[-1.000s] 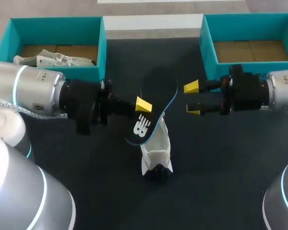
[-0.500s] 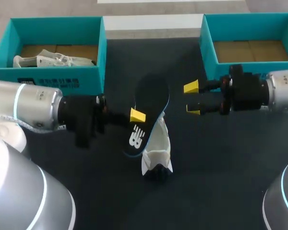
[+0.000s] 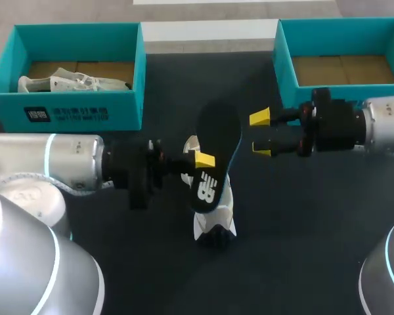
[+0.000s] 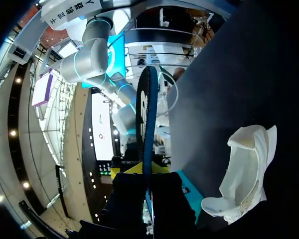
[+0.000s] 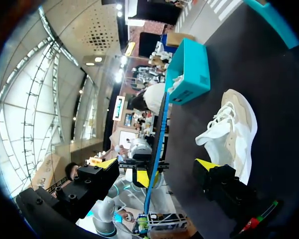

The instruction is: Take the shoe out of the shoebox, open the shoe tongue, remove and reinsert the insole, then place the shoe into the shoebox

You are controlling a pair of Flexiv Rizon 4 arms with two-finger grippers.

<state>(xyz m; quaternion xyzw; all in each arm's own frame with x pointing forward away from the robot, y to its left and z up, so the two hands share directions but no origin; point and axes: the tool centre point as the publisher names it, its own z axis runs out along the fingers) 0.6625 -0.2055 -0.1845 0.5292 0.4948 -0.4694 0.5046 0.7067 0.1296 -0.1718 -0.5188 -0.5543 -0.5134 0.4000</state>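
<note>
One dark table, left shoebox, right shoebox, white shoe centre, left gripper pinching insole, right gripper spread wide.

Item count. Shoeboxes: two, both teal and open-topped, designated left shoebox and right shoebox. Shoes: two, both white. The first shoe lies in the left shoebox and the second shoe is on the table. Insoles: one, a dark insole with a blue edge. Robot arms: two, left arm and right arm. Grippers: two, left gripper and right gripper, one per arm.
</note>
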